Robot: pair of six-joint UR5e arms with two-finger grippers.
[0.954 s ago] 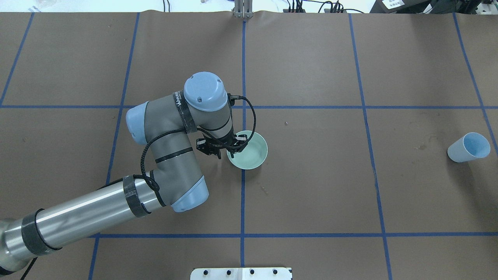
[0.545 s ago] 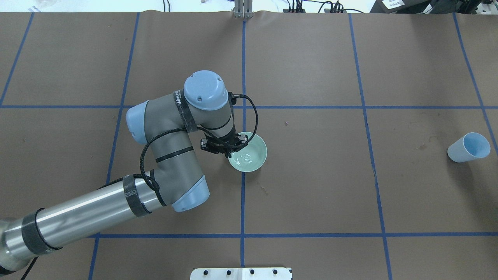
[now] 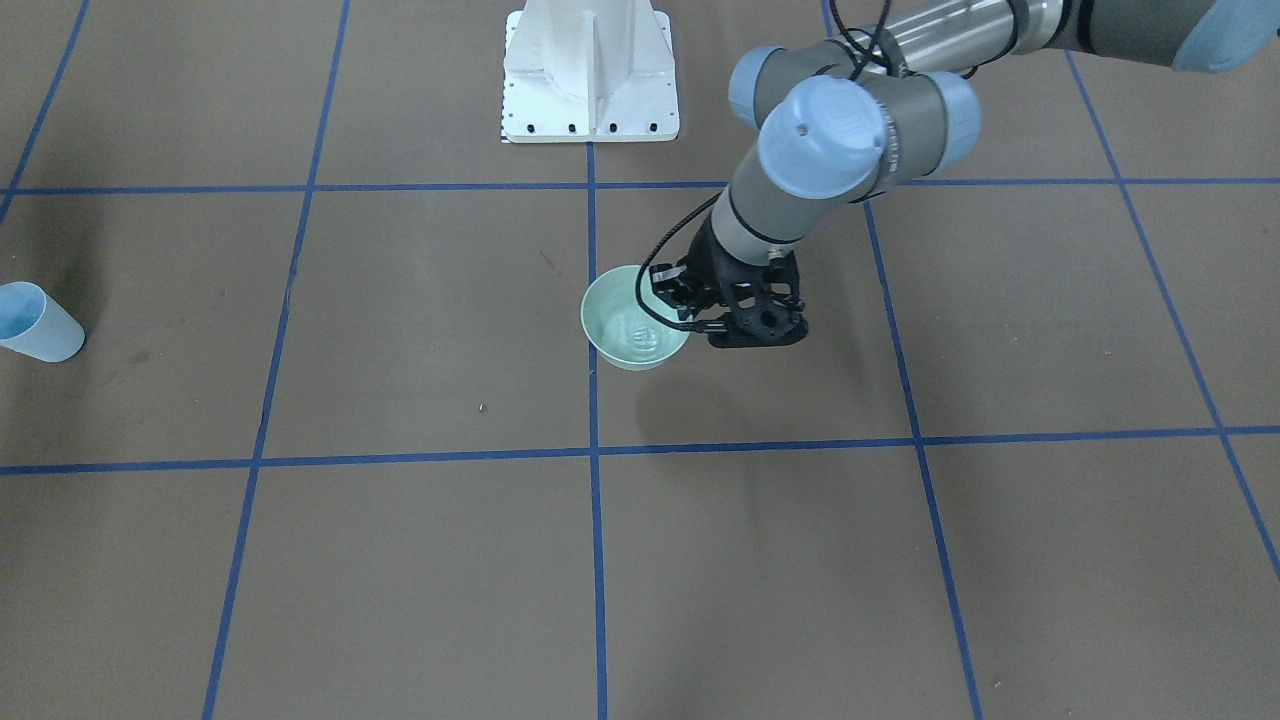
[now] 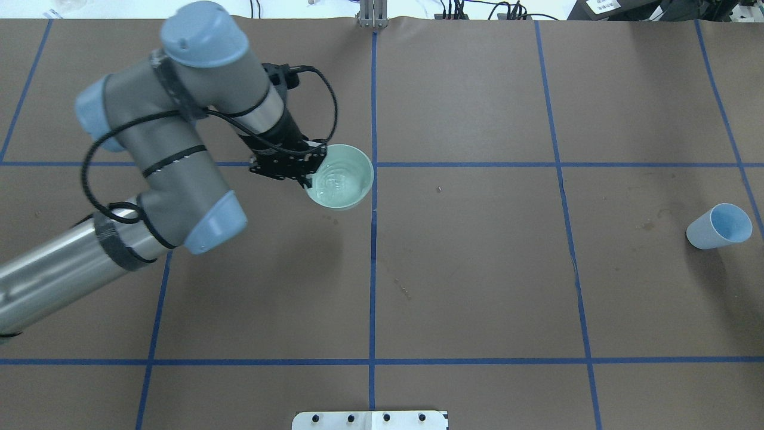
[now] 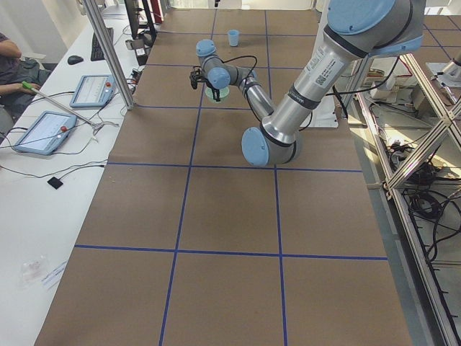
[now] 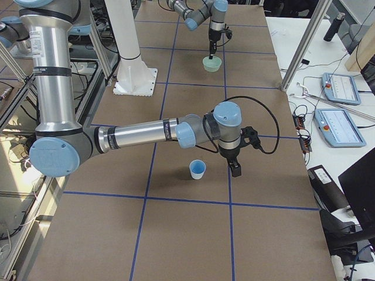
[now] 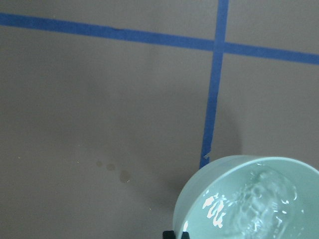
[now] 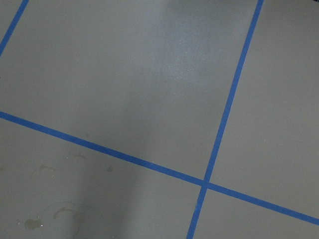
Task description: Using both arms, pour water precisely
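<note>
left gripper [image 4: 310,174] holds the bowl [image 4: 365,166] level, mouth up, water [image 4: 336,183] inside.

left pincer [image 3: 676,320] gripping green bowl [image 3: 618,322], rippled water [image 3: 642,338] inside

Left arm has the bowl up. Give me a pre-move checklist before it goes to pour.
1. Grip: ok. The left gripper is shut on the rim of the mint-green bowl.
2. Clearance: ok. The bowl hangs above the table; its shadow lies apart from it.
3. Calm water: not ok. The surface ripples with glints.
4. Target: ok. The blue cup stands upright, mouth open, near the table's right end.
5. Second arm: cannot tell. The right gripper shows only in the right side view, beside the cup and not touching it; open or shut is unclear.
</note>
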